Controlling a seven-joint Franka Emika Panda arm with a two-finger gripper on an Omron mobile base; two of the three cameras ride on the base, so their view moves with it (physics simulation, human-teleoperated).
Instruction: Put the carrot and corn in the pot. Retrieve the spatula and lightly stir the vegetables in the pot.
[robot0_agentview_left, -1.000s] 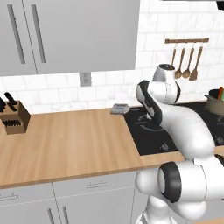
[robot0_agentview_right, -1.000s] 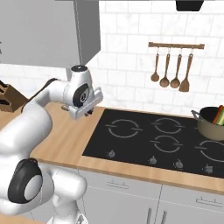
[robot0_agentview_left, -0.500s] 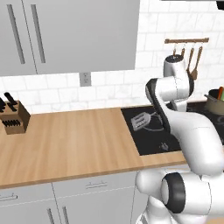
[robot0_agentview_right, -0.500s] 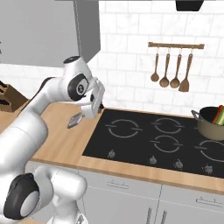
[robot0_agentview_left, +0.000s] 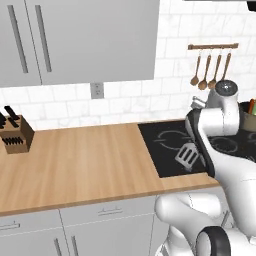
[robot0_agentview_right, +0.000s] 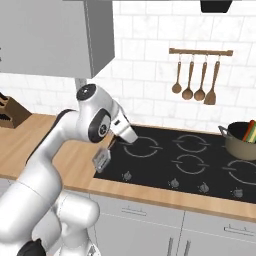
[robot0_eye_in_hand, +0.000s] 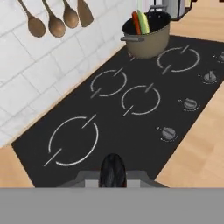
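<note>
My gripper (robot0_agentview_right: 112, 143) is shut on the spatula (robot0_agentview_right: 102, 159). Its slotted grey blade (robot0_agentview_left: 187, 156) hangs down over the left edge of the black cooktop (robot0_agentview_right: 185, 165). In the hand view the spatula's black handle (robot0_eye_in_hand: 113, 170) rises at the bottom, pointing along the cooktop. The tan pot (robot0_eye_in_hand: 146, 38) stands on the far right back burner, well away from the gripper. The orange-red carrot (robot0_eye_in_hand: 136, 22) and the yellow-green corn (robot0_eye_in_hand: 144, 22) stand inside it, leaning on the rim. From the right base view, the pot (robot0_agentview_right: 241, 145) holds the carrot (robot0_agentview_right: 248, 131).
Wooden spoons and a wooden spatula (robot0_agentview_right: 196, 80) hang on a wall rail behind the cooktop. A knife block (robot0_agentview_left: 15, 136) sits at the far left of the wooden counter (robot0_agentview_left: 80, 165). Control knobs (robot0_eye_in_hand: 168, 133) line the cooktop's front edge.
The arm has swung right from the counter to the cooktop's left edge, carrying the spatula with it. The blade now hangs lower and further right.
</note>
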